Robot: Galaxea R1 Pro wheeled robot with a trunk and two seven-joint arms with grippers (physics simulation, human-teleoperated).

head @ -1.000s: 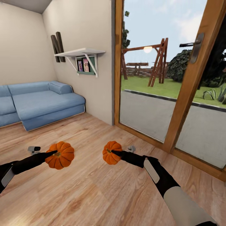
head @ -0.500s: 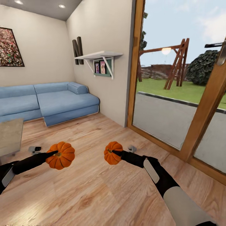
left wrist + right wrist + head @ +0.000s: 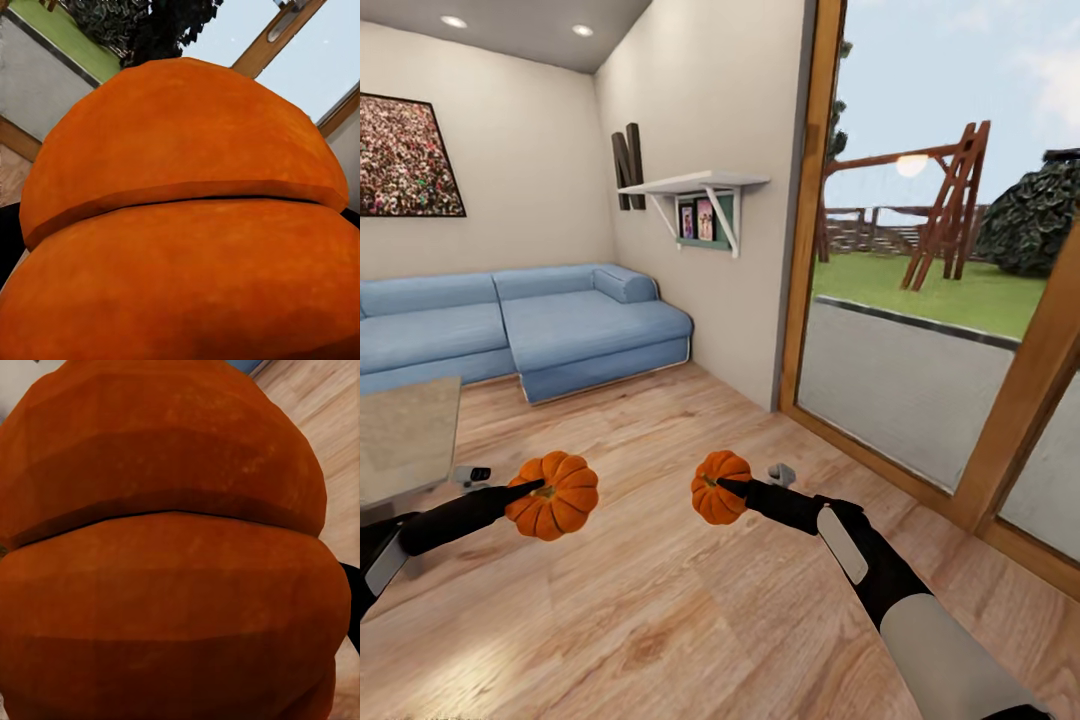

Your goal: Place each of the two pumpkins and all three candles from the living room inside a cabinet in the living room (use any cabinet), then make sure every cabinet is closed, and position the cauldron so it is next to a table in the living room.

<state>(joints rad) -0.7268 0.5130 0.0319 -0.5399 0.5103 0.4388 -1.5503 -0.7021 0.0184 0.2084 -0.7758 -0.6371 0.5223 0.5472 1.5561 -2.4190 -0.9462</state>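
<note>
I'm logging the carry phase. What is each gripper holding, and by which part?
Left gripper: a pumpkin, gripped near its stem. Right gripper: the other pumpkin, also near the stem.

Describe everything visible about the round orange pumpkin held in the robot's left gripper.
The round orange ribbed pumpkin is held above the light wood plank floor at the left gripper, whose dark fingers reach its stem end. Its surface looks matte, with rounded segments divided by dark grooves; a small brownish stem spot faces the gripper. It lies tipped sideways, stem toward the arm. In the left wrist view its segments crowd the lens. It does not touch the second pumpkin in the other gripper.
</note>
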